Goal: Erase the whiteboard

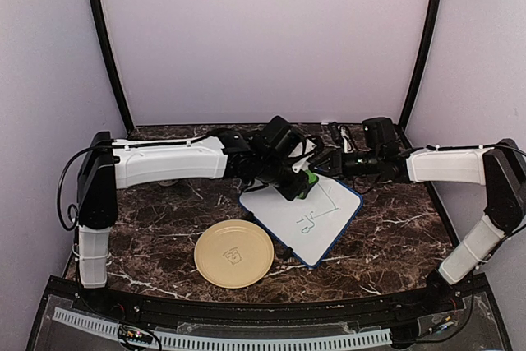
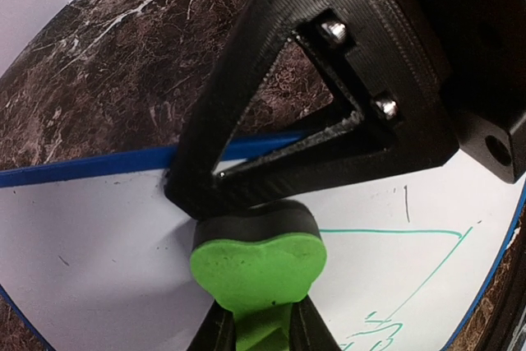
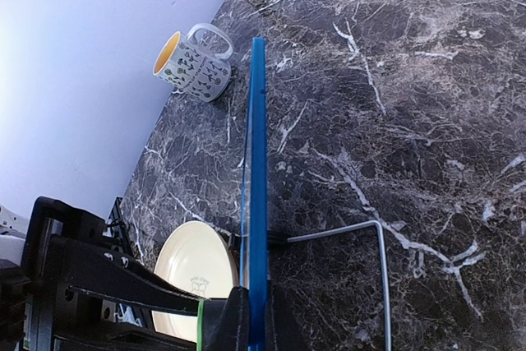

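A dark marbled bench fills the view from above. Two white-and-black arms reach in from either side and meet over its middle. The whiteboard, white with a thin blue frame, sits at the centre of the bench, turned corner-on to the arms. Just in front of it lies a round pale-yellow plate. The right wrist view shows the board edge-on, so it appears tilted up off flat. A thin bent metal wire shows behind it there. Whether the board's near edge rests on the bench cannot be told.

The right fingers are clamped tight on the board's far edge. A patterned mug stands by a wall, well apart from the board. The left fingers are pinched narrow around the stem of a green foam eraser. Its black layer faces the board and appears to touch the upper part, close beside the right fingers. Green marker lines, a boxy outline and a small squiggle, lie just beside the eraser, toward the board's near side.

The step in hand looks like wiping. To do it well, the eraser's face should sit flat and sweep over the lines in overlapping strokes toward the near corner. The pressure should be even and modest, so the board neither swings nor slips from the right fingers' grip. The strokes should also steer clear of those fingers.
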Tool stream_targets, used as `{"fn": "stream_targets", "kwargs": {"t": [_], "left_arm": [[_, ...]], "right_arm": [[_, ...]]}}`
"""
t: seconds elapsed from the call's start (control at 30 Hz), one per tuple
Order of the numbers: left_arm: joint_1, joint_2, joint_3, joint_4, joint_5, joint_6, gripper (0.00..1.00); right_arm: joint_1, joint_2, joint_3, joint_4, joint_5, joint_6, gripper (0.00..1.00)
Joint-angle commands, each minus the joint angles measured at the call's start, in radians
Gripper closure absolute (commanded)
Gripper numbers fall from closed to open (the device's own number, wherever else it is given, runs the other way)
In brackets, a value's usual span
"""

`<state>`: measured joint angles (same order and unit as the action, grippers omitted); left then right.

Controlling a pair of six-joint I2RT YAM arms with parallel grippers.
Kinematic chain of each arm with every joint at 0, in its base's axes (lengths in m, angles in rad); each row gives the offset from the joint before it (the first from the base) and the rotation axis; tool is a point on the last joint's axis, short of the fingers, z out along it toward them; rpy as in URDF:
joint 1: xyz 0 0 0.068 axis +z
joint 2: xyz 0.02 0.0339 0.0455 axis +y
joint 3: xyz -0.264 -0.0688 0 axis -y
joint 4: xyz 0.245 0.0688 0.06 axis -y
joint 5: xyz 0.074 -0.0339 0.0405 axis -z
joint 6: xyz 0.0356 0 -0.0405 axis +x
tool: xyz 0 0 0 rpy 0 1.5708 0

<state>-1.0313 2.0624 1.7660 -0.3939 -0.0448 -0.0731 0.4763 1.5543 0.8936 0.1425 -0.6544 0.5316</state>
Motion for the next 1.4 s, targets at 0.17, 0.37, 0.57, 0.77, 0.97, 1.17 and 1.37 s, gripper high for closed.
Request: {"fn": "stream_targets", "kwargs": {"t": [0.17,0.37,0.57,0.77,0.97,1.17,1.37], "left_arm": [[-0.052,0.032,0.073,0.013,-0.028,0.025,0.97],[-0.035,0.022,0.071,0.007,-0.042,-0.005,0.97],[0.011,-0.009,0.055,-0.014,-0.084,-0.043,0.98],[0.008,-0.020,0.036,-0.002,-0.057,-0.033,0.98],[-0.060,0.013,0.067,0.011,-0.002,0.032,0.98],[-0.094,0.033,0.073,-0.022,0.041,0.065,0.98],[-0.061,0.009,0.038,-0.030,0.026,0.037,0.98]], "right_arm": [[0.007,0.012,-0.027,0.018,0.005,-0.018,1.00],[0.006,0.005,-0.032,0.014,0.013,-0.019,1.00],[0.005,0.003,-0.031,0.013,0.016,-0.019,1.00],[0.005,0.006,-0.024,0.016,0.015,-0.015,1.00],[0.005,0.006,-0.021,0.019,0.016,-0.013,1.00],[0.005,0.007,-0.023,0.019,0.015,-0.012,1.00],[0.005,0.007,-0.019,0.016,0.013,-0.014,1.00]]}}
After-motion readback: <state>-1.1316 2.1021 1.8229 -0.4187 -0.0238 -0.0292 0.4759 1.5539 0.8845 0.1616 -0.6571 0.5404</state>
